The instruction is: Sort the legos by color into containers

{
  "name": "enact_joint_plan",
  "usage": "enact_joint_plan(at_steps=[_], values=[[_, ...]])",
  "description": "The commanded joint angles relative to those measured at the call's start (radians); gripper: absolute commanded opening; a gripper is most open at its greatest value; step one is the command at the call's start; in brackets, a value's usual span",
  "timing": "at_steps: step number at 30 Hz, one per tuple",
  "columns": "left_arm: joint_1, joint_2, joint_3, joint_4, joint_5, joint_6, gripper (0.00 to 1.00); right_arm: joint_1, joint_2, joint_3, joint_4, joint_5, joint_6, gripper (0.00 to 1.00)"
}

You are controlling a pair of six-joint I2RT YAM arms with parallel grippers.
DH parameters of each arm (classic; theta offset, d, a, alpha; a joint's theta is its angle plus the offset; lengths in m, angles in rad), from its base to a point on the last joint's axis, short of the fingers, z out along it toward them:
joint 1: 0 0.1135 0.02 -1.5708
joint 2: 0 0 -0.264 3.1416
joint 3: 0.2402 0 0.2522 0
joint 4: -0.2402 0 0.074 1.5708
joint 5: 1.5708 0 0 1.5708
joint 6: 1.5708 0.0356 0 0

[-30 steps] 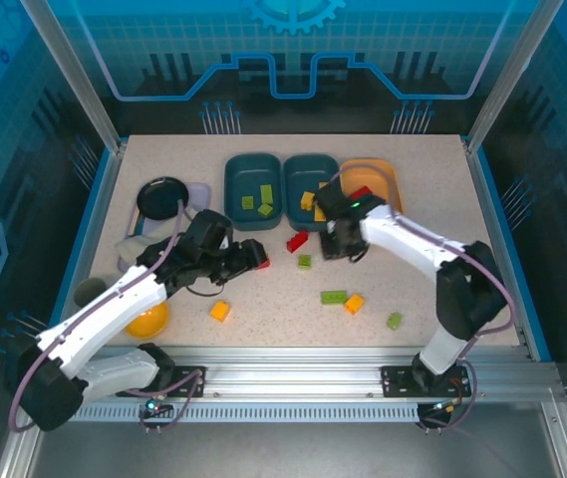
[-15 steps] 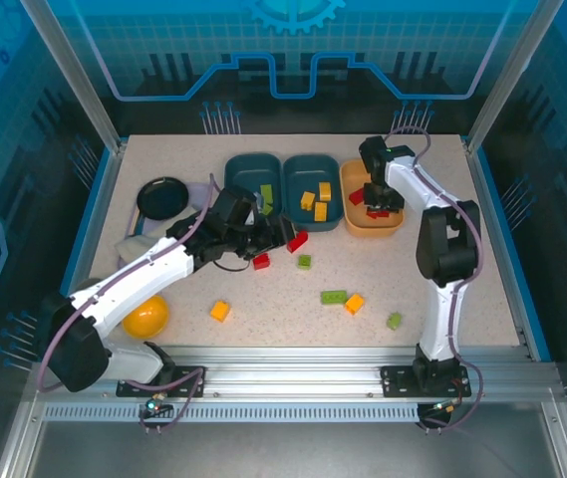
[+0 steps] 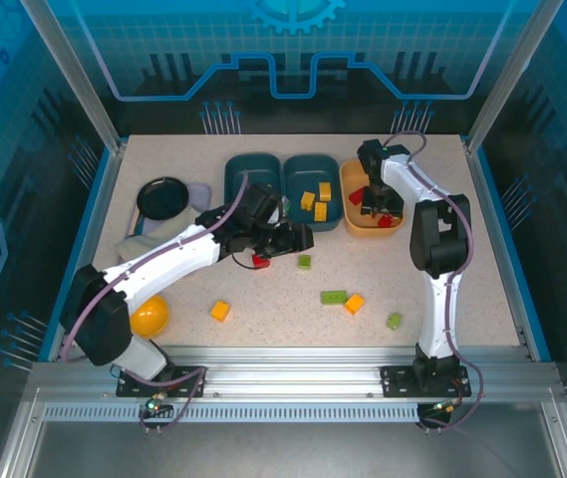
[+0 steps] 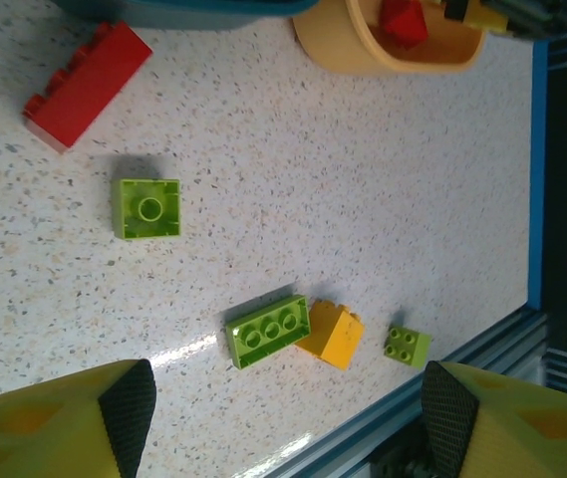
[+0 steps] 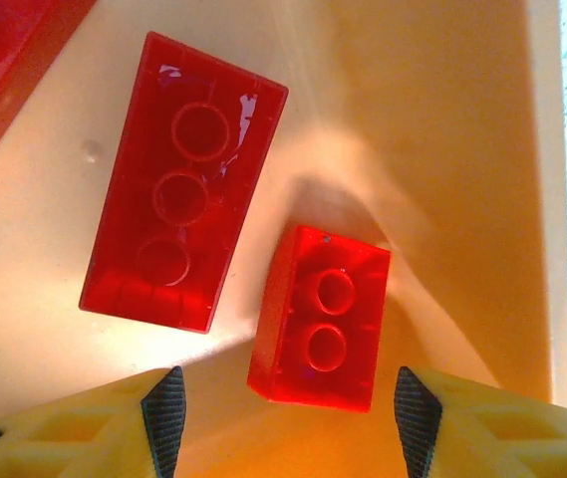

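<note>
The left pincer [image 4: 288, 403] hangs wide apart and empty over the speckled tabletop [image 4: 363, 149], above a green studded plastic brick [image 4: 149, 208]. The right pincer [image 5: 291, 408] stands released inside the light orange plastic tray [image 5: 442, 119], with a red studded brick [image 5: 320, 319] lying beneath it.

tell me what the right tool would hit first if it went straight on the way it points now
Most likely the small red brick lying in the orange tray, straight ahead of the open right tool. How far off it is is hard to judge.
</note>
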Motion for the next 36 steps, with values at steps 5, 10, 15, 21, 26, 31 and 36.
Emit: enact_joint_plan(at_steps=[5,10,15,21,26,31,36], values=[[-0.073,0.094,0.101,-0.13,0.016,0.143,0.75,0.025,-0.247,-0.02,0.055,-0.076,-0.019,0.59],[-0.092,0.159,0.155,-0.195,0.007,0.09,0.73,0.074,-0.488,-0.192,0.157,-0.097,-0.074,0.59],[-0.103,0.227,0.195,-0.226,0.018,-0.036,0.72,0.133,-0.788,-0.495,0.265,-0.192,-0.101,0.59],[-0.117,0.273,0.229,-0.293,0.001,-0.116,0.72,0.213,-1.062,-0.773,0.216,-0.277,-0.077,0.59],[-0.117,0.312,0.228,-0.362,0.047,-0.321,0.72,0.315,-1.189,-0.893,0.138,-0.278,0.028,0.59],[-0.115,0.333,0.229,-0.339,0.021,-0.538,0.71,0.379,-1.213,-0.927,0.151,-0.261,0.08,0.58],[-0.086,0.472,0.456,-0.517,-0.142,-0.425,0.71,0.387,-1.202,-0.904,0.154,-0.26,0.069,0.59]])
